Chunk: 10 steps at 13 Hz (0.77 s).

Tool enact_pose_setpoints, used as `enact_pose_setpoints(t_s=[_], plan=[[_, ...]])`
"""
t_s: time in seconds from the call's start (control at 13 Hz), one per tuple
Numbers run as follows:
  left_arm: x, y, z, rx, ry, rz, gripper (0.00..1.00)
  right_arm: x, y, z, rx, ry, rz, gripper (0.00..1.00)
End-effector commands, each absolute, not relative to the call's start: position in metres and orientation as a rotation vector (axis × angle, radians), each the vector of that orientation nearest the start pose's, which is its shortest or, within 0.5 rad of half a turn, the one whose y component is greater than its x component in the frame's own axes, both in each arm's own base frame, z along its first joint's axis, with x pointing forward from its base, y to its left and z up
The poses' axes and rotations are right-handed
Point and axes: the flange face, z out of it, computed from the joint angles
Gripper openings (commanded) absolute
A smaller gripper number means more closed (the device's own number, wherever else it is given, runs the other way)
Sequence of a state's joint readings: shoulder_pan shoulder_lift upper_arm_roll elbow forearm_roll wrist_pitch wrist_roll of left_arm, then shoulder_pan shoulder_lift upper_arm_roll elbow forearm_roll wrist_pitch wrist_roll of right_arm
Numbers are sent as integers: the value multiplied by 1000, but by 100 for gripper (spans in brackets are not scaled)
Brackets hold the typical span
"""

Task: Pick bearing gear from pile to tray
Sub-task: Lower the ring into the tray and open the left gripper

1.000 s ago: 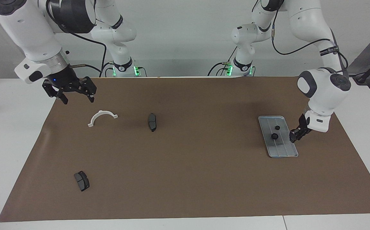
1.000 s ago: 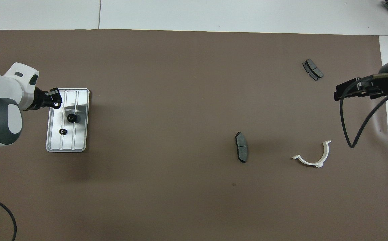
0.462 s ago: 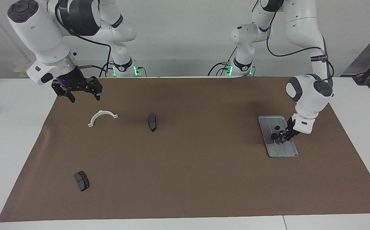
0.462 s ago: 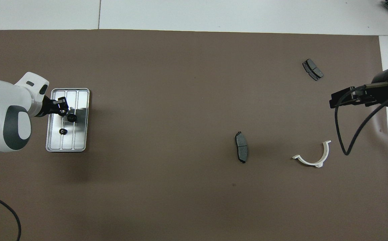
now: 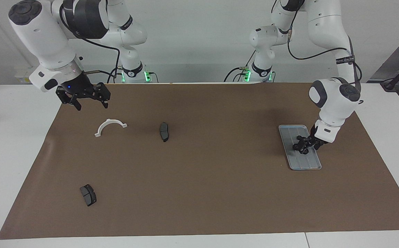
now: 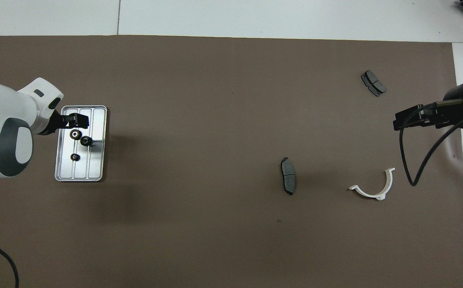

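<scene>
Brown mat (image 5: 199,193): tiny black round gears (image 6: 80,141) on ridged silver tray (image 6: 95,168).

Three gears (image 6: 80,141) lie in the tray (image 6: 97,160).

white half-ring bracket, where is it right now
The white half-ring bracket lies on the brown mat toward the right arm's end, beside the dark grey brake pad at mid-table.
</scene>
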<state>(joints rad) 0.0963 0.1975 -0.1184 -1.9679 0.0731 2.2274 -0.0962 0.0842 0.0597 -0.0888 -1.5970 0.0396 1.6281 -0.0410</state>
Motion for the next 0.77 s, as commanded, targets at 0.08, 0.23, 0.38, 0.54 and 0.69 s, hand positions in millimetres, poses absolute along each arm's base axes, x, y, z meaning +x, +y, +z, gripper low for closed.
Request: enact_pose_setpoints(t_s=[0.08,0.23,0.38,0.54,0.69], plan=[[581,-51,427,-3053,101,2,100,568,-8,587,-3081,-35,25,100],[574,-68,451,-3044,117,64,100,572,-4,589,-3084,-31,-26,100],[564,-70,487,-3058,93,112,100,573,-3,590,-3094,45,-31,100],[546,-63,516,-3110,38,113,100,573,-2,589,-3112,102,-16,100],[544,-56,526,-3124,11,113,100,571,-4,590,-3134,93,-5,100]])
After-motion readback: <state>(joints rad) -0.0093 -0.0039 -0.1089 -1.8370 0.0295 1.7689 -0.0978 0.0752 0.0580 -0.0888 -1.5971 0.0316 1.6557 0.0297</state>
